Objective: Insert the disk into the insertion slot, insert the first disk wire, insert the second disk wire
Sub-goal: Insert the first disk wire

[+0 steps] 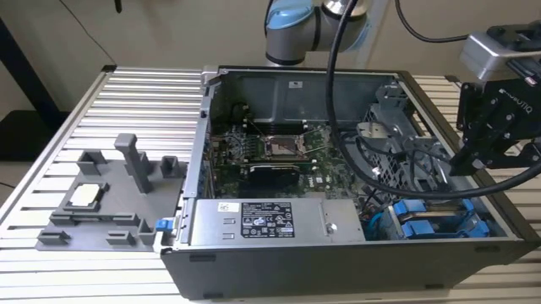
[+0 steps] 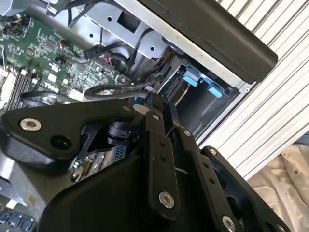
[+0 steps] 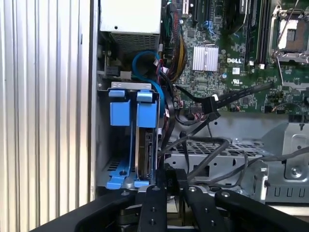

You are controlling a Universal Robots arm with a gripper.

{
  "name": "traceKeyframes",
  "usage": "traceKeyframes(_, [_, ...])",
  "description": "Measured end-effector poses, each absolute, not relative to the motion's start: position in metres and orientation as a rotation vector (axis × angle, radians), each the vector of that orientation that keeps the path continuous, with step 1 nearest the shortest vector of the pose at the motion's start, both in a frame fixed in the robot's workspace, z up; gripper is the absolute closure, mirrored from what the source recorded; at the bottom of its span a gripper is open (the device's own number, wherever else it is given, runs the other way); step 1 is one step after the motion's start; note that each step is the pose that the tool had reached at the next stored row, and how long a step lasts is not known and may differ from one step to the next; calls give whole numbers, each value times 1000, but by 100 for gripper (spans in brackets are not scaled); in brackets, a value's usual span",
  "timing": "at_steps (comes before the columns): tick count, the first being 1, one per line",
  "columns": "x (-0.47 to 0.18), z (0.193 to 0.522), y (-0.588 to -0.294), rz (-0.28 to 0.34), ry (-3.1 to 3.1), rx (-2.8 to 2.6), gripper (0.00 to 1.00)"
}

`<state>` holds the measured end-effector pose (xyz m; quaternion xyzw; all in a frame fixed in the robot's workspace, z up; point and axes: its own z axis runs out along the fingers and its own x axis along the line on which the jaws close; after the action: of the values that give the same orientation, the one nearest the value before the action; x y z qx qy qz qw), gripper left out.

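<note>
The disk (image 3: 145, 151) stands on edge in its blue carrier (image 3: 147, 112) inside the insertion slot (image 3: 103, 126), the grey bay at the case's corner. A second blue carrier (image 3: 119, 113) sits beside it. In the exterior view the slot (image 1: 382, 223) with its blue tabs (image 1: 416, 209) lies at the case's near right corner. My gripper (image 3: 171, 170) hovers just off the slot's open end, fingers drawn together. Black wires (image 3: 193, 145) run right past its tips; whether one is pinched is hidden. A loose black connector (image 3: 212, 104) hangs over the motherboard. The gripper (image 2: 153, 104) (image 1: 467, 166) also shows above the case's right side.
The open computer case (image 1: 338, 266) lies on a slatted table (image 1: 144, 95). A silver power-supply box (image 1: 262, 221) sits next to the slot. The green motherboard (image 1: 279, 152) lies in the middle of the case. A grey fixture tray (image 1: 110, 196) with posts stands at the exterior view's left.
</note>
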<state>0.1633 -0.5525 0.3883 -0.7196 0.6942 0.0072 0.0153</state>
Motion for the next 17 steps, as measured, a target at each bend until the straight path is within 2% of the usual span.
traceKeyframes(17, [172,365,-565,63,2181,-2252,81])
